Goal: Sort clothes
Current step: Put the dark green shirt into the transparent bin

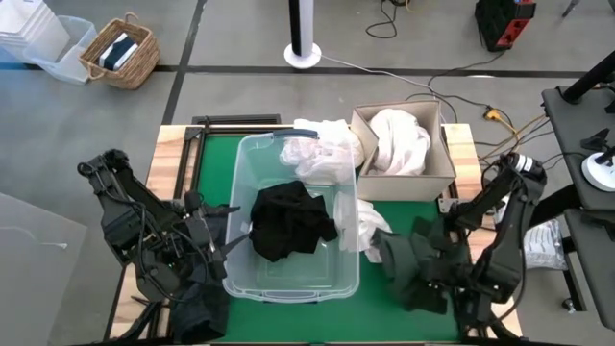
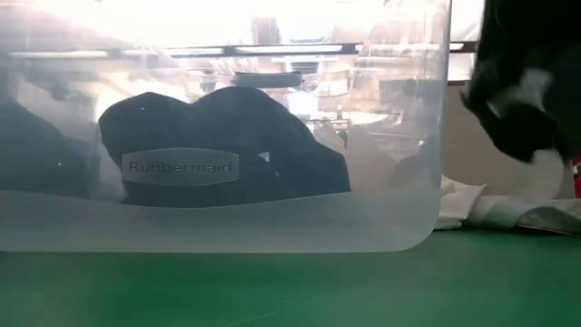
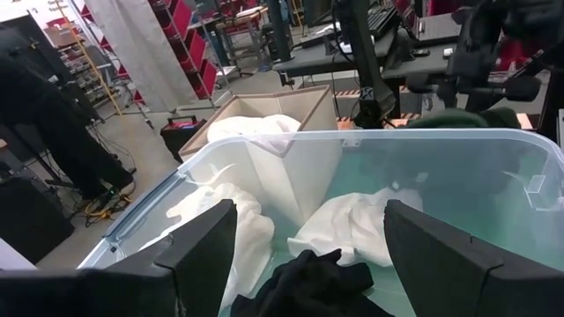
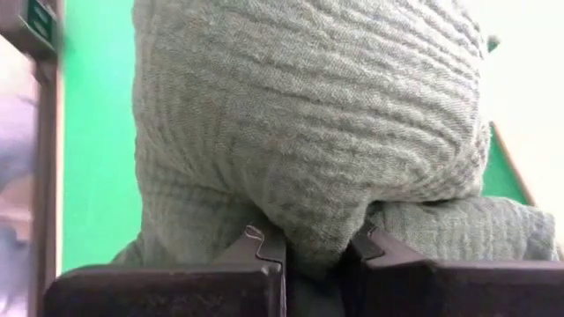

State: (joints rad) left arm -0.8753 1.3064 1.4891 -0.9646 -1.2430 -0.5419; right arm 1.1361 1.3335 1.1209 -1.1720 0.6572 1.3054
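Note:
A clear plastic tub [image 1: 293, 279] stands mid-table with a black garment [image 1: 288, 223] inside and a white garment [image 1: 322, 154] over its far end. Another white garment [image 1: 370, 226] lies on the green mat just right of the tub. My right gripper [image 4: 315, 255], near the table's right front, is shut on a dark green garment [image 1: 413, 264], which also shows at the low view's upper right [image 2: 526, 82]. My left gripper [image 3: 308, 255] stands open at the tub's left rim [image 1: 231, 240], touching nothing. My right gripper pinches a bunched fold of the dark green garment [image 4: 313, 224] between its two fingers, coming at it slanting from above. Several layers are gathered at the fingers. The garment hangs below them, and its lower end [image 2: 536, 136] is clear of the mat in the low view.
A beige cardboard box [image 1: 442, 178] with a white garment [image 1: 399, 139] in it stands at the far right, next to the tub. Bare green mat [image 1: 384, 317] lies in front of the tub. Beyond the table are a wicker basket [image 1: 120, 53] and cables on the floor.

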